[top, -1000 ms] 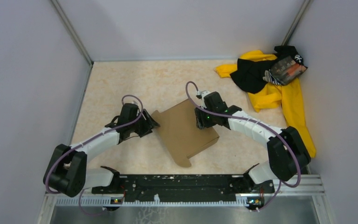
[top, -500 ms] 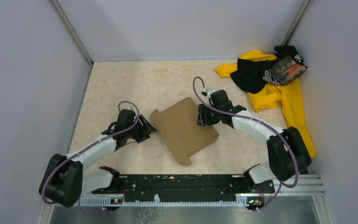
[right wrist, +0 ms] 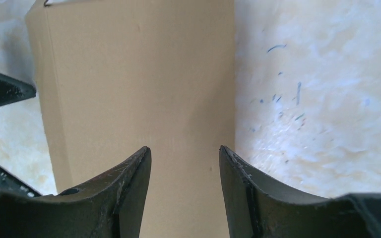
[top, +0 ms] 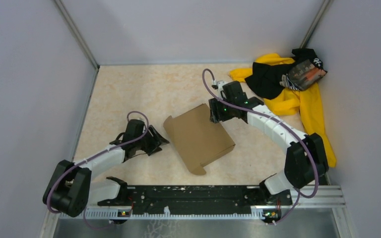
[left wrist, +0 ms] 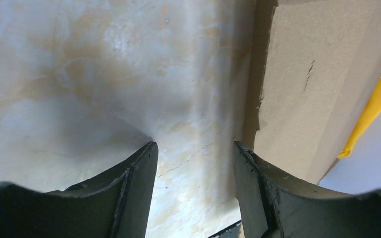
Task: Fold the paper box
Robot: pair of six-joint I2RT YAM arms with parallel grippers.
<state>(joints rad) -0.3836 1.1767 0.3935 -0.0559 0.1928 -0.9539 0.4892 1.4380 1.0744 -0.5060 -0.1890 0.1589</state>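
1. The paper box (top: 198, 139) lies flat near the middle of the worktop (top: 129, 84). Its long axis appears to run from far left to near right, and 1 small tab projects at its near corner.

2. The left gripper (top: 159, 140) sits low, just beside the box's left edge and apart from it. Its jaws are open with only bare worktop between them. The cardboard lies to their right.

3. The right gripper (top: 215, 115) is over the box's far right corner. Its jaws are open, the cardboard shows beyond the gap, and nothing is clamped. Whether the fingertips touch the sheet cannot be told.

4. Judgement: the right arm is nearer and already above the box. The left must travel right to reach the edge.

5. A cloth pile (top: 287, 94) lies in the far right corner, well apart.
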